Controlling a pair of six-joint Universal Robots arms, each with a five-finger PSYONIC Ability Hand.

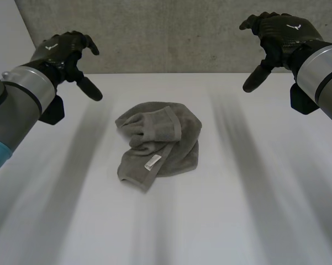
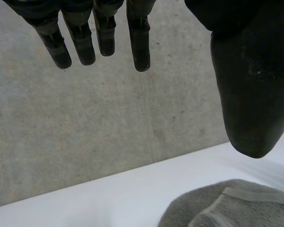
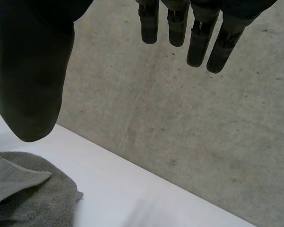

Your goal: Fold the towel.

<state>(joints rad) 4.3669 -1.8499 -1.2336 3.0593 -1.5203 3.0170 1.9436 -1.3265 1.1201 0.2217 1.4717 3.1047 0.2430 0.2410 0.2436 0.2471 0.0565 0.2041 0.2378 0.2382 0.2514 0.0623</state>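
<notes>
A grey-green towel [image 1: 159,141] lies crumpled in a heap at the middle of the white table [image 1: 254,210], a small white label on its near part. My left hand [image 1: 63,51] hovers in the air to the towel's far left, open, fingers [image 2: 80,42] spread and holding nothing. My right hand [image 1: 279,34] hovers high to the far right, open too, fingers [image 3: 198,45] straight and apart from the thumb. Each wrist view catches a bit of the towel [image 2: 227,205] [image 3: 28,194] below the thumb. Neither hand touches the cloth.
A grey concrete wall [image 1: 171,33] stands behind the table's far edge. Bare white tabletop surrounds the towel on all sides.
</notes>
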